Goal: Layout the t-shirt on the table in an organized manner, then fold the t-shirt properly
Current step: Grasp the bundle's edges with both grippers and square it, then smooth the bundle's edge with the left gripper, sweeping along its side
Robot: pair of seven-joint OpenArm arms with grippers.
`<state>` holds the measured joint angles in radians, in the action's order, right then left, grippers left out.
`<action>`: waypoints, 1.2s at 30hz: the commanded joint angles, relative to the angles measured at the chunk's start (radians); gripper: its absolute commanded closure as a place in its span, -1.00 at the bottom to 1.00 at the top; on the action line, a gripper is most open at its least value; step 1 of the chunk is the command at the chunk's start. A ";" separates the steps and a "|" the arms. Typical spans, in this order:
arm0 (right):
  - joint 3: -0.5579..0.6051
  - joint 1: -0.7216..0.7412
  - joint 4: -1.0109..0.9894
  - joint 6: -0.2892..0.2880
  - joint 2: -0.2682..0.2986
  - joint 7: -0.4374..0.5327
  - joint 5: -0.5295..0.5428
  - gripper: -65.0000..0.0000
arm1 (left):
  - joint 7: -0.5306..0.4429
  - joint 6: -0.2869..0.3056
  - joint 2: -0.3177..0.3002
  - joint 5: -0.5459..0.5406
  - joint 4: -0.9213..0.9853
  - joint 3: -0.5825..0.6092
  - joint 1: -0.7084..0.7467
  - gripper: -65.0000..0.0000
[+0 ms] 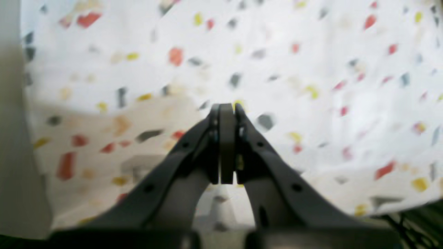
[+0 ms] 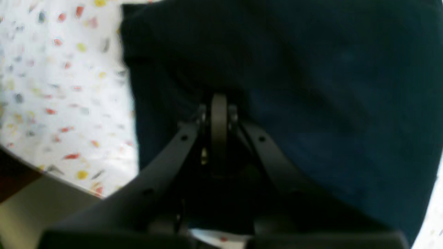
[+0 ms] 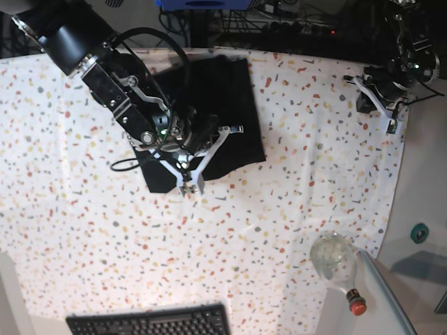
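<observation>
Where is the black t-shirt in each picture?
Left wrist: not in it; only the speckled cloth shows.
Right wrist: the t-shirt fills the middle and right, under the right tool.
Base: upper middle, partly hidden by that arm.
Shared landmark: the speckled cloth.

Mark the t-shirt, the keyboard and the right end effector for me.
t-shirt (image 3: 234, 98): base view, on the flat black fabric right of the arm.
keyboard (image 3: 150, 323): base view, on the key rows at the bottom edge.
right end effector (image 3: 189, 187): base view, at the closed fingertips just past the shirt's near edge.
</observation>
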<state>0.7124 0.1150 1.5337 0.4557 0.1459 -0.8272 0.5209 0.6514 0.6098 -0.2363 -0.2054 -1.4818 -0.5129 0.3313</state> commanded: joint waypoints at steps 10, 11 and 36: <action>-0.044 -0.038 0.008 0.002 0.030 0.032 0.006 1.00 | -0.012 0.005 0.108 -0.009 -0.102 0.167 -0.001 1.00; -0.078 -0.054 0.055 0.002 0.047 0.013 0.006 1.00 | -0.012 0.005 0.130 -0.010 -0.119 0.167 0.001 1.00; -0.257 -0.148 0.163 0.001 0.192 0.001 0.009 1.00 | -0.015 0.032 0.200 -0.530 0.301 0.328 -0.142 -1.00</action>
<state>0.4603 -0.0452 1.6810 0.4557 0.3286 -0.8391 0.5385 0.6197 0.6678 -0.0391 -0.7624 -1.1759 -0.1883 0.1902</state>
